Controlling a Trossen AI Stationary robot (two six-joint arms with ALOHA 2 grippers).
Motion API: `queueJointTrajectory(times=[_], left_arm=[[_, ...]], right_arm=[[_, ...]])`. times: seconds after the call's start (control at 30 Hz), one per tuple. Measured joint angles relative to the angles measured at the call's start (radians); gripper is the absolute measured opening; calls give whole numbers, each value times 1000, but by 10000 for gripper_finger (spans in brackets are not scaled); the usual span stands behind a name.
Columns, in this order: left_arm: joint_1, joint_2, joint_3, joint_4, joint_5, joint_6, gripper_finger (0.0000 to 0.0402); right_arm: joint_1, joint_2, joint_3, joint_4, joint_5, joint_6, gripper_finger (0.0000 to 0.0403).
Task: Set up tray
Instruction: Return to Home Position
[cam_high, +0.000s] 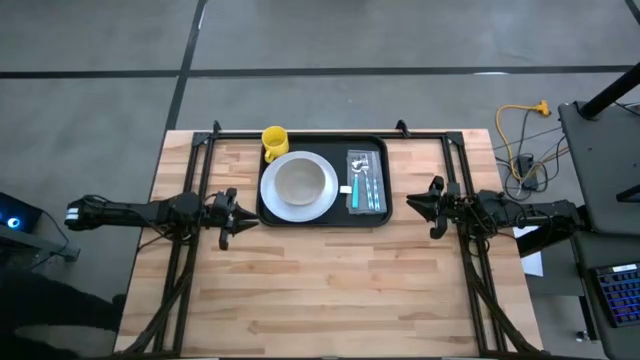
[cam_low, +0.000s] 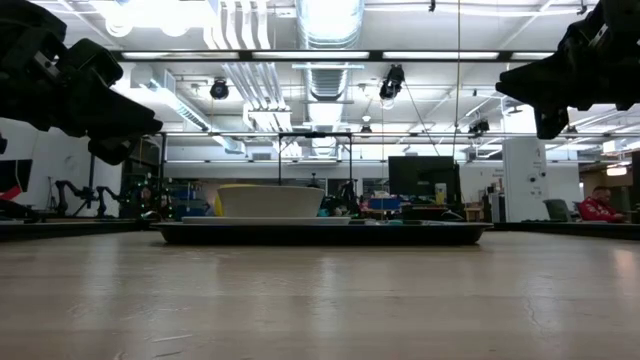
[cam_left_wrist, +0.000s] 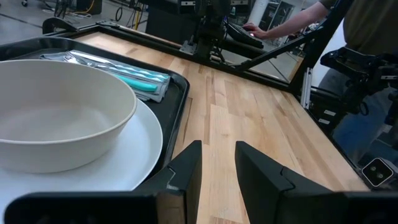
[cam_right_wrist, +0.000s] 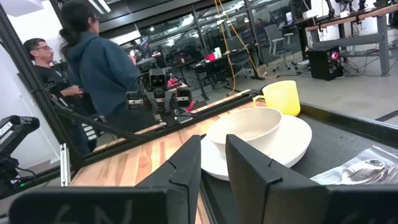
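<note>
The tray (cam_high: 330, 221) lies flat on the table (cam_high: 330, 300) in the upper middle of the high view, centred between the two arms so either can reach it. A white plate (cam_high: 325, 203) with a bowl (cam_high: 300, 183) nested on it fills the tray's left half. A clear plastic pouch runs along its right side with the cutlery (cam_high: 366, 185) lined up inside, handles toward the frame's bottom. It reads as a finished place setting. A yellow mug (cam_high: 275, 141) stands at the tray's upper-left corner; whether it sits inside the rim I cannot tell. The left tool (cam_high: 245, 216) hangs just left of the tray. The right tool (cam_high: 412, 204) hangs just right of it, a little farther off. In the low view both are raised off the wood. Each wrist view shows the fingers slightly parted with bare table or tray edge in the gap, pinching nothing. With the setting apparently complete, both arms seem placed so as to leave the tray untouched.
</note>
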Motion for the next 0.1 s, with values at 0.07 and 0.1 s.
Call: queueJointTrajectory(times=[0.07, 0.1], left_arm=[[0, 0, 0, 0, 0, 0, 82], [0, 0, 0, 0, 0, 0, 82]], right_arm=[[0, 0, 0, 0, 0, 0, 71], [0, 0, 0, 0, 0, 0, 72]])
